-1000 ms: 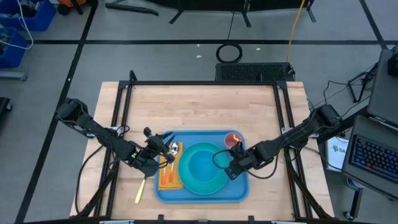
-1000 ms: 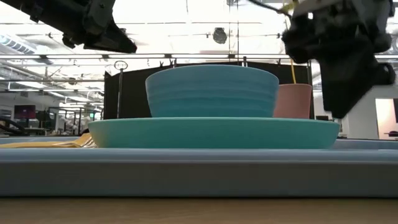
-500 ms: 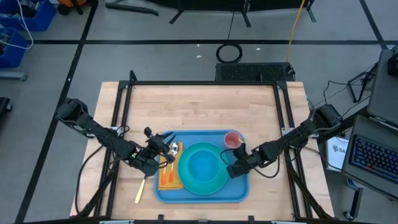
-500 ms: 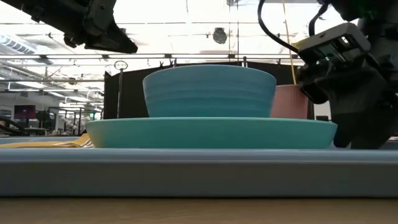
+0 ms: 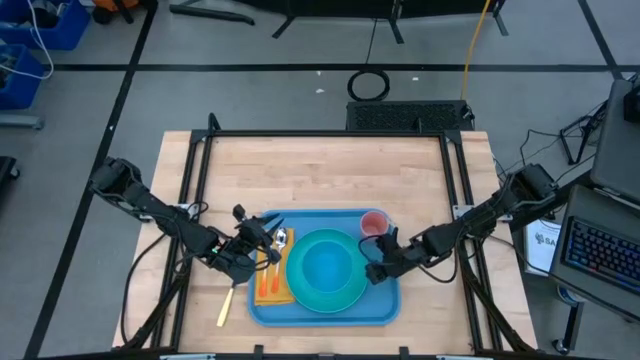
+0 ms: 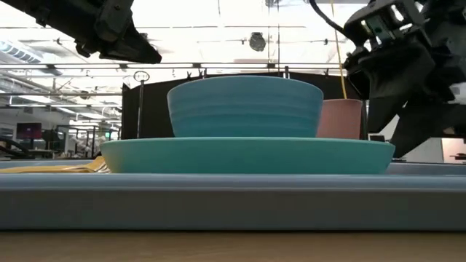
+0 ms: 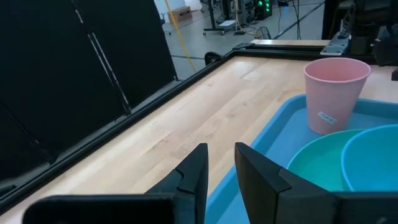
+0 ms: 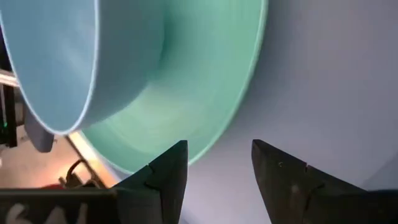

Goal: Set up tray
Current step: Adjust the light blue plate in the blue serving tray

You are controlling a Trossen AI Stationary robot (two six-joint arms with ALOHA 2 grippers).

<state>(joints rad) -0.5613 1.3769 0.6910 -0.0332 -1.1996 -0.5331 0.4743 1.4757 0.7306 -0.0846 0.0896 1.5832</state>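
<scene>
The large flat blue plastic tray (image 5: pixel 322 308) lay on the near middle of the wooden table (image 5: pixel 320 170), carrying a round turquoise plate (image 5: pixel 345 290) with a blue bowl (image 5: pixel 322 264) on it and a pink cup (image 5: pixel 373 223). The right gripper (image 5: pixel 377 269) hovered just beside the plate, fingers parted and empty. The left gripper (image 5: pixel 250 252) hung over the tray's left edge, its fingers a narrow gap apart, holding nothing.
</scene>
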